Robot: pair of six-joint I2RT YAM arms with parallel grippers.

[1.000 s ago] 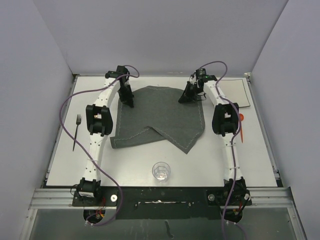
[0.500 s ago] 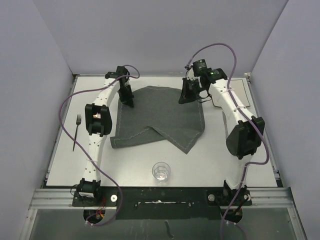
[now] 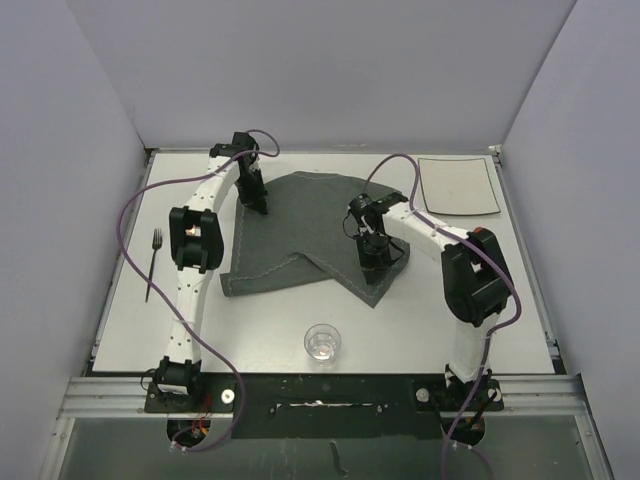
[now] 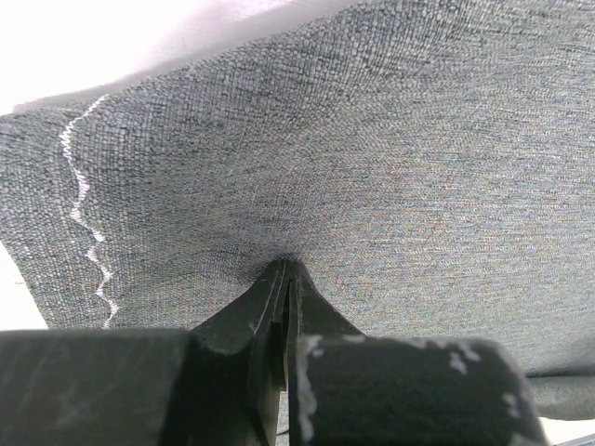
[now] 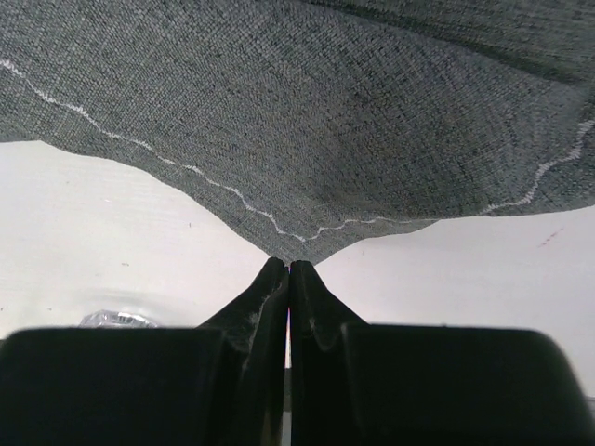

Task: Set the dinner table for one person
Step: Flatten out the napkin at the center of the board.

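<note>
On the white dinner table (image 3: pixel 250 325) lies a dark grey cloth placemat (image 3: pixel 320 225), rumpled, with its near part folded over. My left gripper (image 3: pixel 260 207) is shut at the mat's far left corner. In the left wrist view its tips (image 4: pixel 286 265) press into the weave of the placemat (image 4: pixel 418 167), and I cannot tell if a fold is pinched. My right gripper (image 3: pixel 372 278) is shut at the mat's near pointed corner. From the right wrist, that gripper (image 5: pixel 289 265) hovers just above the placemat's (image 5: pixel 325 111) stitched corner, with nothing seen between the jaws.
A white square plate (image 3: pixel 458 185) lies at the far right of the table. A dark fork (image 3: pixel 153 262) rests near the left edge. A clear glass (image 3: pixel 322 341) stands near the front edge, between the arm bases, and its rim also shows in the right wrist view as the glass (image 5: pixel 116 319).
The right arm has swung from the mat's far right corner to its near pointed corner, uncovering the plate. Neither the left arm nor the placemat has moved.
</note>
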